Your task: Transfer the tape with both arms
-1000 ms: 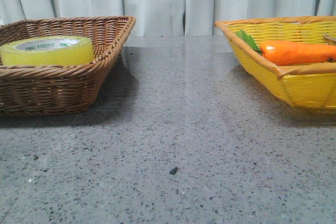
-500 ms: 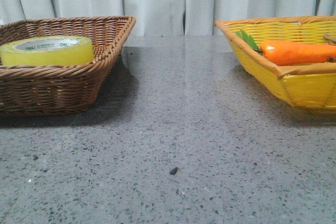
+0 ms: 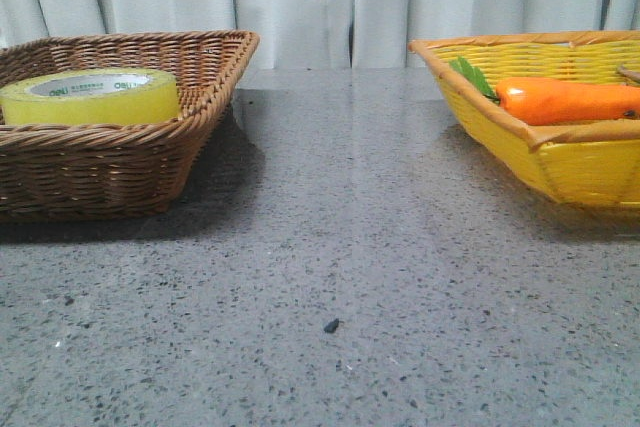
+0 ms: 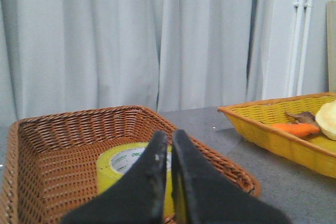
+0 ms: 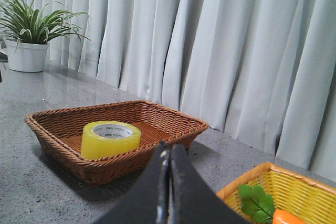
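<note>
The tape, a wide yellow roll with a white core and green "deli" print, lies flat in the brown wicker basket at the left. It also shows in the left wrist view and the right wrist view. My left gripper is shut and empty, held back in front of the brown basket, pointing toward the tape. My right gripper is shut and empty, held back in front of the two baskets. Neither gripper shows in the front view.
A yellow basket at the right holds an orange carrot with green leaves. It also shows in the left wrist view with other items inside. A potted plant stands far off. White curtains hang behind the table.
</note>
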